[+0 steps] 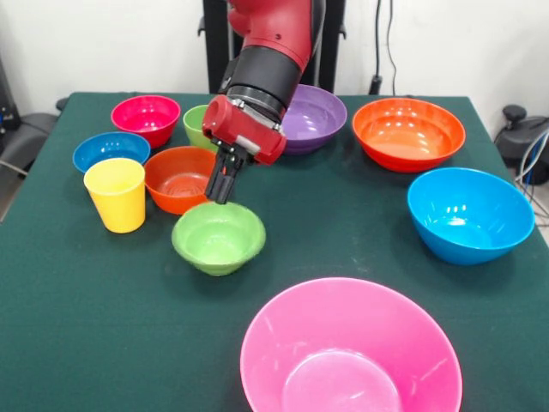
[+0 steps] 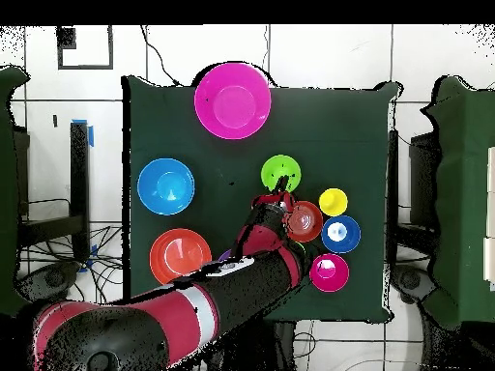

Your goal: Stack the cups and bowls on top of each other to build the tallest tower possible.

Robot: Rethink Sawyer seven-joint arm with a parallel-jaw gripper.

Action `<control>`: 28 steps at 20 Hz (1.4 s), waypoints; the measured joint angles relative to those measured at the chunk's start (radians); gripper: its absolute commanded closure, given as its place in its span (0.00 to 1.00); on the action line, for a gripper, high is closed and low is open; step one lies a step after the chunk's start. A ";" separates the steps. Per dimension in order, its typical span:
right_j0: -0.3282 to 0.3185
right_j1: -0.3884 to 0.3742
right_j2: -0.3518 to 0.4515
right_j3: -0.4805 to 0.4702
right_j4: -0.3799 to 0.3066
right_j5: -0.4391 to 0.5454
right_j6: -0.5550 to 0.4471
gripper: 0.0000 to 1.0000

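Gripper pressed together at far rim of small green bowl (upright on tabletop); eight bowls, two cups.

Your front camera sits low across the table, facing the robot, close in, with the gripper coming down from above. Your overhead camera looks straight down from much higher, base at the bottom. You get the gripper in both, and the whole table only in the overhead one.
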 measured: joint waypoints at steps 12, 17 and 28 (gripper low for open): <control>0.000 0.026 0.000 -0.005 0.032 0.000 0.000 1.00; 0.003 0.030 0.000 -0.005 0.032 0.003 0.000 1.00; -0.006 -0.102 0.016 -0.006 -0.094 0.202 0.000 1.00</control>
